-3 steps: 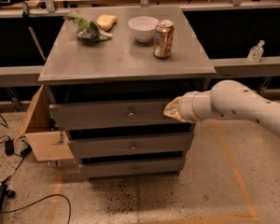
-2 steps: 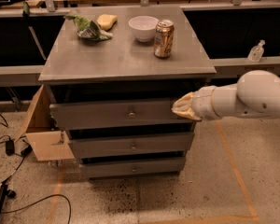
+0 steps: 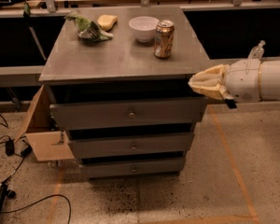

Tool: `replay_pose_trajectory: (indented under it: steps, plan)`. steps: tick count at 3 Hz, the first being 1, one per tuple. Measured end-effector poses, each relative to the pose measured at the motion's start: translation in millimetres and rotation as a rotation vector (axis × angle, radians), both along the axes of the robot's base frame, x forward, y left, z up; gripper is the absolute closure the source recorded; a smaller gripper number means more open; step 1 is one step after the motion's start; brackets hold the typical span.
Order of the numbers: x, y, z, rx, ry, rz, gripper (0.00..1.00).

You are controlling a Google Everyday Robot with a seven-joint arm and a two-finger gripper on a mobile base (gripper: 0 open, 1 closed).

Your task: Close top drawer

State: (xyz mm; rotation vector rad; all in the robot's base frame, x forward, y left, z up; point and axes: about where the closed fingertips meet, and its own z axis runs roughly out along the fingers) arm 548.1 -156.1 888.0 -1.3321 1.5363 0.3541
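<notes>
The table (image 3: 107, 59) is a grey unit with three drawers. The top drawer (image 3: 93, 115) stands pulled out, with a dark gap between its front and the table top; a round knob (image 3: 131, 113) sits at its centre. The middle drawer (image 3: 102, 147) and bottom drawer (image 3: 107, 168) sit further back. The tool (image 3: 198, 84), covered in cream material, is by the table top's front right corner, just above the table top's height; contact cannot be confirmed. On the table: a white bowl (image 3: 143, 28), a can (image 3: 164, 39), a green bag (image 3: 89, 28) and a yellow sponge (image 3: 107, 21). A cardboard box (image 3: 44, 134) stands against the left side.
</notes>
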Motion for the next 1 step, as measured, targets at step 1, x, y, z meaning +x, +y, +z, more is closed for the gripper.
replay_pose_trajectory:
  steps: [1]
  plan:
    - [0.0,1.2,10.3,0.016,-0.009,0.005,0.82]
